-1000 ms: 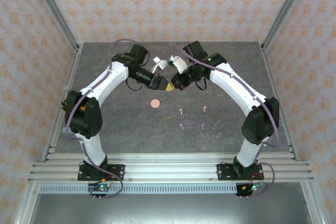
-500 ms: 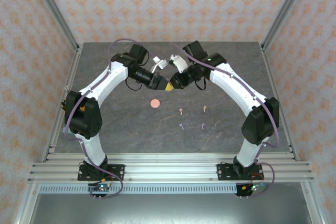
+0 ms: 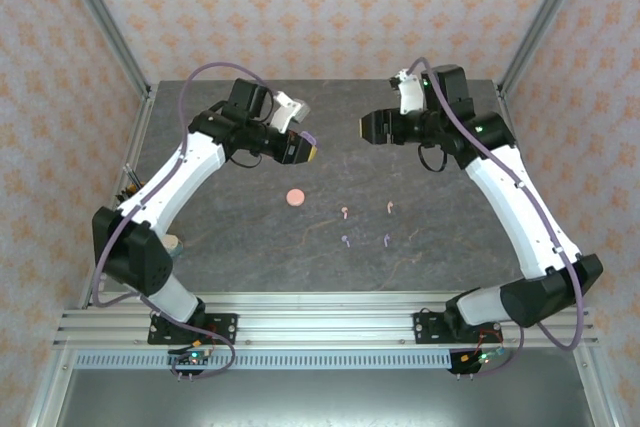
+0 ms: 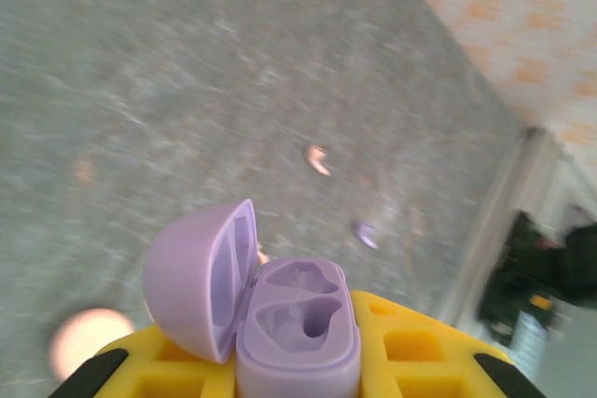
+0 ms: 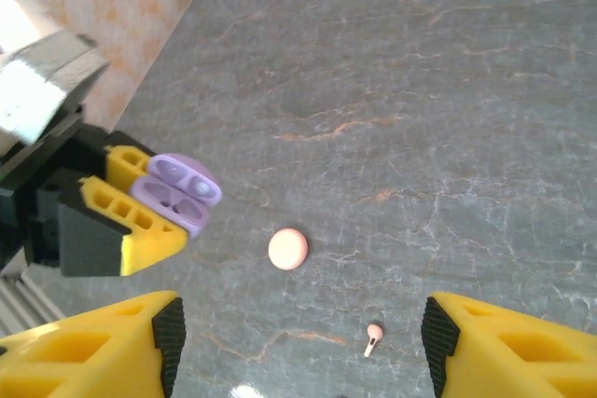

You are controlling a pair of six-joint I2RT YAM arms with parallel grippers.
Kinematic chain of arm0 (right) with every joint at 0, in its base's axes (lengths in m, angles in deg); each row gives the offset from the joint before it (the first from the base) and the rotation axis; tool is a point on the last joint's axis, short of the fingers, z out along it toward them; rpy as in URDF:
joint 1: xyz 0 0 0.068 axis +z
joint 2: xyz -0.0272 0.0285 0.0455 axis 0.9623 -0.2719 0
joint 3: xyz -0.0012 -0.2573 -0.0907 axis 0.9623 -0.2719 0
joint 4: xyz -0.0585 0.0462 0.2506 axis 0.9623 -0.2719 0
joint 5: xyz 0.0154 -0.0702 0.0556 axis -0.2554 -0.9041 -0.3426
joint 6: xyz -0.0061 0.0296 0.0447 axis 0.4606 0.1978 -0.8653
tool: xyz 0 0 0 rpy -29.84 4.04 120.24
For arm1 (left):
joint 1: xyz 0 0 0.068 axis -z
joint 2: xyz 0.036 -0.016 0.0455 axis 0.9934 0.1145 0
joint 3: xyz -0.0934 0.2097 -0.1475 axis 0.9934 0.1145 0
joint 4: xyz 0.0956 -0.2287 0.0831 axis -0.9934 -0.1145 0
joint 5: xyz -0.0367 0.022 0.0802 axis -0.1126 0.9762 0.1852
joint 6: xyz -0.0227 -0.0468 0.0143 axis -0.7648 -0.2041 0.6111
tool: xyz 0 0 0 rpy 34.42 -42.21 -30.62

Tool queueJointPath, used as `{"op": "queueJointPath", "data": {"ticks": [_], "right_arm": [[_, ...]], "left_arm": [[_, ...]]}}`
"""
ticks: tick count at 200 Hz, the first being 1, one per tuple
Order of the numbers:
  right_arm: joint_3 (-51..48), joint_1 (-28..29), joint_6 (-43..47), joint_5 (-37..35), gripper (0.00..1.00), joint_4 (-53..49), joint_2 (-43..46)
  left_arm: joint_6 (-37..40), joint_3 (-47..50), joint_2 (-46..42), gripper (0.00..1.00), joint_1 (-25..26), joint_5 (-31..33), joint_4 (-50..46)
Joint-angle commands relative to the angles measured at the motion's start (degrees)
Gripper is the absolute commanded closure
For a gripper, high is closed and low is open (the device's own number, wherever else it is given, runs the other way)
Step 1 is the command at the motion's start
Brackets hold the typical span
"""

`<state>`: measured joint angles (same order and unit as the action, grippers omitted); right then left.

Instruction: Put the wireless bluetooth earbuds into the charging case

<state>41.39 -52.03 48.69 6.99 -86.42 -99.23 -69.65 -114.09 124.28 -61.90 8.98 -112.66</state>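
- Left gripper point(image 3: 306, 150): clamped on lilac case point(image 4: 297, 323); lid swung open, both wells empty.
- Pink case point(image 3: 295, 197): shut, lying on table point(image 3: 230, 247) near that gripper.
- Pale pink earbuds point(image 3: 345, 212) and lilac earbuds point(image 3: 345, 241): loose on table, well apart from right gripper point(image 3: 372, 127), toward its base.
- Right gripper: spread wide, holding nothing. Best lowered over one lilac earbud, pinching across the stem; case kept level for seating.
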Motion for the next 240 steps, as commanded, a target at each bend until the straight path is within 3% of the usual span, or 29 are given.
{"op": "queueJointPath", "data": {"ticks": [1,18,45,58,69,89,116,152,200,240], "right_arm": [[-6.1,-0.1,-10.5,-6.4,0.32,1.5,-0.4],[-11.4,-0.1,-14.9,-8.2,0.32,3.8,0.9],[-18.2,0.5,-19.4,-8.7,0.33,5.4,0.6],[-21.4,1.5,-21.0,-9.9,0.33,6.3,0.5],[-23.5,2.9,-21.8,-11.9,0.32,7.0,0.2],[-24.7,5.6,-22.8,-17.3,0.30,4.7,-1.4],[-27.7,6.1,-23.0,-13.5,0.32,6.0,-1.3],[-30.4,6.3,-21.7,-9.5,0.37,8.5,-0.2],[-31.6,6.5,-21.2,-8.5,0.38,9.5,0.5],[-31.1,6.5,-19.4,-5.9,0.38,8.7,-0.3]], "left_arm": [[-1.5,3.4,-3.3,1.00,3.5,19.7,8.2],[-1.4,10.6,-6.2,1.00,6.8,31.0,17.8],[-1.3,27.4,-11.2,1.00,12.3,53.2,41.5],[-5.1,32.3,-11.5,1.00,12.7,59.1,47.4],[-6.9,37.1,-12.1,1.00,13.0,60.4,55.0],[-7.7,48.4,-13.6,1.00,13.2,58.0,77.2],[-3.1,53.5,-16.3,1.00,13.8,48.9,89.1],[0.1,54.5,-24.4,1.00,14.5,37.5,88.1],[-0.1,53.5,-27.4,1.00,16.7,46.4,82.8],[3.0,53.0,-28.3,1.00,16.8,32.5,81.6]]}}
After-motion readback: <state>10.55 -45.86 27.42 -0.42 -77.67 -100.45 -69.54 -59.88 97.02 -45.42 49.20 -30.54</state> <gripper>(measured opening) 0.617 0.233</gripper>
